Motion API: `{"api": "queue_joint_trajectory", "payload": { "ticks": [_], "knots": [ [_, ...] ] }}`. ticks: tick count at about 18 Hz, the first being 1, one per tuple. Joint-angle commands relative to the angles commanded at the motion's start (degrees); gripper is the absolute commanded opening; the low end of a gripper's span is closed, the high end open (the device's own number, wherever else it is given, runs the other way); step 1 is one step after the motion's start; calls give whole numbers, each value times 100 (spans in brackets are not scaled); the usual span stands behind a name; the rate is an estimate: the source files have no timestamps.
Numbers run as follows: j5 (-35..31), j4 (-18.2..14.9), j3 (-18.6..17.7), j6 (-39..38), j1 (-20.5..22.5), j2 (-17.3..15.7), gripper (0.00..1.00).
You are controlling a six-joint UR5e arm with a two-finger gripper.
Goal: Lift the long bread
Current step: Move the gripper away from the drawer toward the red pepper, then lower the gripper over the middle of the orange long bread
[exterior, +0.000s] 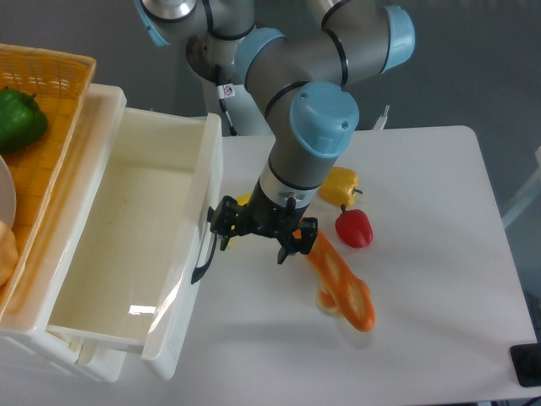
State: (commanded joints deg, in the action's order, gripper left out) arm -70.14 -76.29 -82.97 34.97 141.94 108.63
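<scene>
Item: long glossy orange-brown toy baguette with pale oval slashes (the long bread [342, 286]). It slants away from the black two-finger gripper [289, 245], upper end below the fingers, lower end blurred above a shadow on the white table [439, 279], not lifted. Fingers: open and well above the bread, not gripping it.

Nearby: red toy pepper [354, 227] just beyond the fingers; yellow toy pepper [340, 185] farther behind it; open white plastic drawer [127, 245] on the gripper's other side; woven orange basket [51, 101] holding a green pepper [19, 120], well apart.

Risk, as judged: an end grip would leave most of the length hanging, so the bread may pivot or slip out. A swing could knock the red pepper.
</scene>
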Motion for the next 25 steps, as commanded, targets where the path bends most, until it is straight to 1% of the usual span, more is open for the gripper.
{"api": "queue_joint_trajectory", "payload": {
  "ticks": [1, 3, 8, 11, 13, 16, 19, 20, 21, 22, 23, 24, 25],
  "knots": [
    [-17, 9, 0, 106, 44, -18, 100],
    [-140, -26, -9, 404, 202, -175, 100],
    [-254, 52, -9, 607, 501, -132, 100],
    [-1017, 70, -17, 1195, 571, -114, 100],
    [-1107, 88, -35, 1398, 676, -106, 100],
    [-1107, 97, -35, 1425, 835, -62, 100],
    [-1125, 114, -70, 1408, 844, -9, 100],
    [-1160, 149, -140, 1399, 844, 8, 100],
    [-1186, 254, -271, 1390, 844, 9, 100],
    [-1256, 429, -412, 1407, 853, -9, 100],
    [-1344, 674, -509, 1399, 861, -9, 100],
    [-1371, 859, -571, 1399, 862, 17, 100],
    [-1380, 940, -606, 1390, 862, 52, 100]
  ]
}}
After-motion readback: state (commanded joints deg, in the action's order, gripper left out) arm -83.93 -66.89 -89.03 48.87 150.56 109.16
